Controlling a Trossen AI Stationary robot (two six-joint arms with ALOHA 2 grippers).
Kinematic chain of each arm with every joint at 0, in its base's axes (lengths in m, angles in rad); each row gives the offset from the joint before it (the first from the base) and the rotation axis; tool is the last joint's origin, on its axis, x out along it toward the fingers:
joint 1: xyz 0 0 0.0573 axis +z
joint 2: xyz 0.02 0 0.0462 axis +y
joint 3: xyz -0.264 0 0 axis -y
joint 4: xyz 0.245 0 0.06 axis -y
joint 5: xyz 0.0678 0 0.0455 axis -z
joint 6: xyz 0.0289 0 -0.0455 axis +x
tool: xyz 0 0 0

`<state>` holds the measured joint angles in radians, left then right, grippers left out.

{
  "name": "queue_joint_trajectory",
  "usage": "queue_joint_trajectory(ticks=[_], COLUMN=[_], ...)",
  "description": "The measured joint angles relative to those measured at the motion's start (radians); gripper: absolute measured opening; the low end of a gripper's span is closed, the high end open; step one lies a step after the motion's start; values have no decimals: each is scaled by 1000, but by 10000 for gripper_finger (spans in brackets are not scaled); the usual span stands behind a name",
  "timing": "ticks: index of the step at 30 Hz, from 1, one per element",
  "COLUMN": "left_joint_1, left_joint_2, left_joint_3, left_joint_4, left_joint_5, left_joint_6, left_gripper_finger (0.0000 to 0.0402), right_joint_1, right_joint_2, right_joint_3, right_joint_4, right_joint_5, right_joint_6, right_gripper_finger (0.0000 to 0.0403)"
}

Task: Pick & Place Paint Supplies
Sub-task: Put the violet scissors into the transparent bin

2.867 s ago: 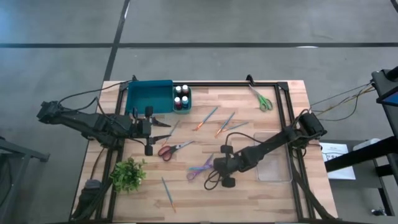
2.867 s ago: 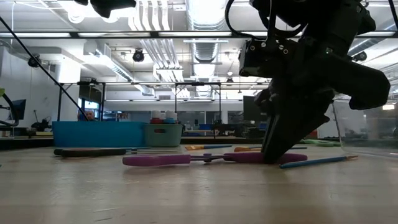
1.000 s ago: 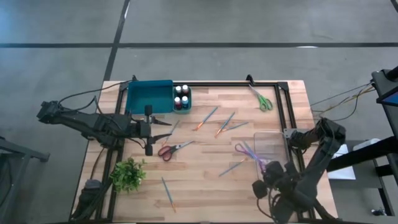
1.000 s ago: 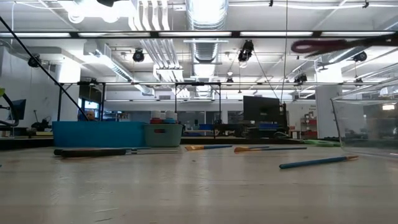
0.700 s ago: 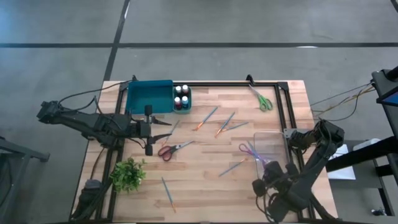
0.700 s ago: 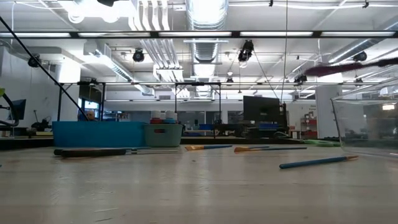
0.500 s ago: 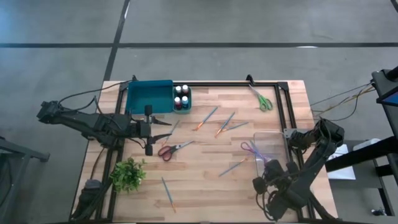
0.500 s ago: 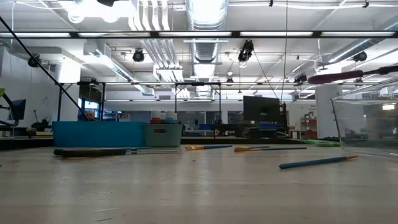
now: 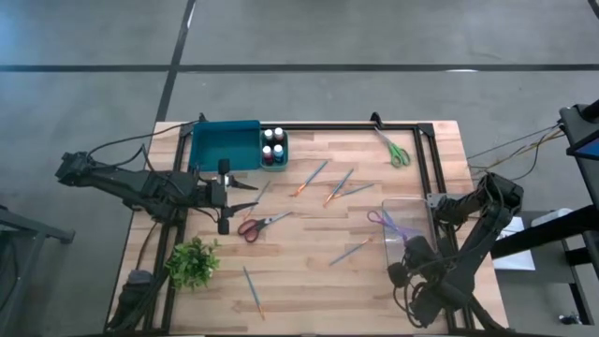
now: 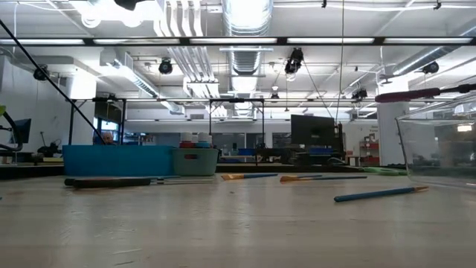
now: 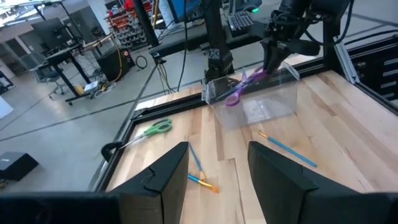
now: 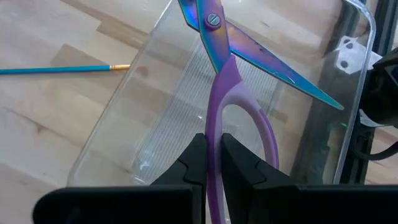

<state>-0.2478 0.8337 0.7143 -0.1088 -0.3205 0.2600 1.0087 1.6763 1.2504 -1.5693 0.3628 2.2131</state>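
My right gripper [image 12: 214,163] is shut on purple-handled scissors [image 9: 387,223], holding them in the air over a clear plastic container [image 9: 410,234] at the table's right. Their blades stand apart. Several thin paintbrushes lie flat on the wood: one [image 9: 348,251] near the container, a cluster [image 9: 337,185] mid-table, and one [image 9: 253,291] at the near left. My left gripper [image 9: 247,197] hovers open over the left of the table, with nothing between its fingers. My right gripper pinches one purple handle limb [image 12: 215,134] of the scissors between its two fingers, below the pivot. The fingers slant down from the table's near side and lie along the handle. The scissors are lifted clear above the container, one blade pointing back toward the gripper's side.
Red-handled scissors [image 9: 261,225] lie mid-left and green-handled ones [image 9: 396,151] at the far right. A teal tray [image 9: 225,146] and paint bottles [image 9: 273,147] stand at the far left. A small green plant [image 9: 192,262] stands at the near left, and a black frame rail [image 9: 426,159] borders the table.
My right gripper has carried the purple scissors toward the table's right and higher, over the clear container. It has stayed shut on them.
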Motion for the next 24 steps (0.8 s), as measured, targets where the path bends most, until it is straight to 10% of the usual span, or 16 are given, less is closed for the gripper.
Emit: queue_joint_trajectory(ticks=[24], left_joint_1=[0], left_joint_2=[0], left_joint_3=[0], left_joint_4=[-23], left_joint_5=[8], left_joint_6=[-58], left_gripper_finger=[173], right_joint_1=[80], right_joint_2=[-170], right_joint_3=[-130], right_joint_4=[-2], right_joint_5=[-74], right_joint_6=[4], right_gripper_finger=[18])
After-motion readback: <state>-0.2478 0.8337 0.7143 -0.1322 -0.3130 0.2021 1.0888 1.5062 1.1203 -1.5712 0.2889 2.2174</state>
